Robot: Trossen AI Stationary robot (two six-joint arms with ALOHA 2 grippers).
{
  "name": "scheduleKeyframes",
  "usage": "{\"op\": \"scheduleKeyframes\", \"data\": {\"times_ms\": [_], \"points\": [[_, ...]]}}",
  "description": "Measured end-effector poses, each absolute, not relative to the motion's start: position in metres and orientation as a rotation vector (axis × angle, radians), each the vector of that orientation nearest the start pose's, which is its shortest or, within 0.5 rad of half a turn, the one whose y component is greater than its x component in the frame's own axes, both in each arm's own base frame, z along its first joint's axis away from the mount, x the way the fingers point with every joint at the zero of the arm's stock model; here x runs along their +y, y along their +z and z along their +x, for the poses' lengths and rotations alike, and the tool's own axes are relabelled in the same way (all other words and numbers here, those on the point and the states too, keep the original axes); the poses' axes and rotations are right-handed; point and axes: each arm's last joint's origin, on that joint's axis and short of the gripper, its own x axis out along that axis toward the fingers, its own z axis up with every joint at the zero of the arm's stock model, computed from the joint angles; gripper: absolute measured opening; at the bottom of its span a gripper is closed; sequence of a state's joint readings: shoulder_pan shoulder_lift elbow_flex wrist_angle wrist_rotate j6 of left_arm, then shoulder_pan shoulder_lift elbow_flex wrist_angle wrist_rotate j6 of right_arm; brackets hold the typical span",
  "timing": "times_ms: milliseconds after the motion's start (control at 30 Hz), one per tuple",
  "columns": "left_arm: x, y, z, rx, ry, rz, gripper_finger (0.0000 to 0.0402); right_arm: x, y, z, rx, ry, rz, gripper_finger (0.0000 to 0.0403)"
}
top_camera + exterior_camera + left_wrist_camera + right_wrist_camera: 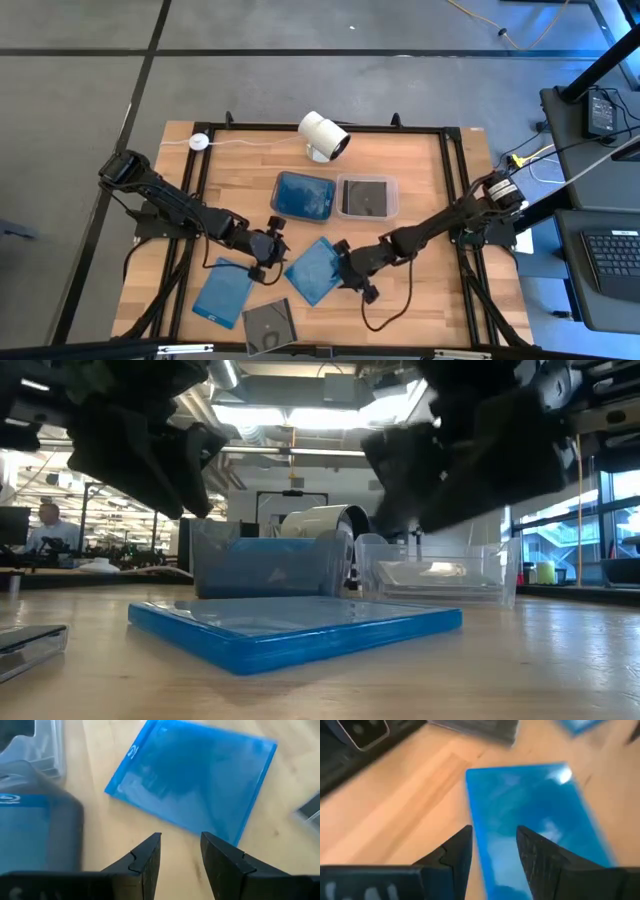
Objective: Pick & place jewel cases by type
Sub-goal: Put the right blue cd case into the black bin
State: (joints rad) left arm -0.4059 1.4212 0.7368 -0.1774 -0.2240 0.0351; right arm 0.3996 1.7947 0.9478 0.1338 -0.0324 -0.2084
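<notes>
Two dark, jointed arms (180,210) (440,225), trailing black cables; tapered black fingers (145,862) (540,860), notched on inner edges.

High view: overhead, looking straight down on the whole table (420,200) and both arms. Low view: at tabletop height, level across the wood into the room beyond. Each wrist view looks down, close over the tabletop. All four apparently share the centre blue case (318,268) (290,628) (192,785) (530,820).
</notes>
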Motion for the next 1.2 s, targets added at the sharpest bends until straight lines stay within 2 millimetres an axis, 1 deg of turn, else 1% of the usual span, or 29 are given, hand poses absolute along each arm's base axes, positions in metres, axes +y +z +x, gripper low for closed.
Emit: {"op": "scheduleKeyframes", "data": {"times_ms": [100, 200, 467, 533, 633, 733, 800, 867, 933, 1000, 1100, 1200], "points": [[-0.101, 0.184, 0.252, 0.806, -0.195, 0.334, 0.0136, 0.140, 0.148, 0.327, 0.719, 0.488, -0.216, 0.0158], [-0.102, 0.187, 0.255, 0.757, -0.207, 0.381, 0.0136, 0.138, 0.143, 0.323, 0.753, 0.469, -0.160, 0.0158], [-0.103, 0.189, 0.257, 0.729, -0.235, 0.384, 0.0138, 0.133, 0.128, 0.311, 0.799, 0.443, -0.103, 0.0158], [-0.103, 0.189, 0.257, 0.728, -0.234, 0.384, 0.0146, 0.133, 0.126, 0.310, 0.782, 0.444, -0.100, 0.0158], [-0.102, 0.189, 0.257, 0.728, -0.219, 0.393, 0.0168, 0.132, 0.122, 0.307, 0.769, 0.445, -0.098, 0.0158], [-0.099, 0.189, 0.258, 0.728, -0.175, 0.398, 0.0195, 0.131, 0.122, 0.306, 0.749, 0.442, -0.083, 0.0158], [-0.097, 0.189, 0.259, 0.730, -0.133, 0.364, 0.0208, 0.131, 0.120, 0.305, 0.761, 0.433, -0.064, 0.0158], [-0.097, 0.189, 0.259, 0.733, -0.117, 0.329, 0.0215, 0.131, 0.120, 0.305, 0.766, 0.425, -0.046, 0.0158], [-0.098, 0.189, 0.259, 0.731, -0.123, 0.342, 0.0216, 0.131, 0.120, 0.304, 0.772, 0.418, -0.028, 0.0158], [-0.097, 0.188, 0.258, 0.743, -0.147, 0.410, 0.0215, 0.131, 0.120, 0.304, 0.776, 0.415, -0.023, 0.0158], [-0.096, 0.182, 0.255, 0.787, -0.227, 0.614, 0.0211, 0.131, 0.120, 0.304, 0.776, 0.416, -0.024, 0.0158], [-0.100, 0.172, 0.257, 0.812, -0.316, 0.790, 0.0209, 0.131, 0.120, 0.304, 0.777, 0.415, -0.023, 0.0158]]}}
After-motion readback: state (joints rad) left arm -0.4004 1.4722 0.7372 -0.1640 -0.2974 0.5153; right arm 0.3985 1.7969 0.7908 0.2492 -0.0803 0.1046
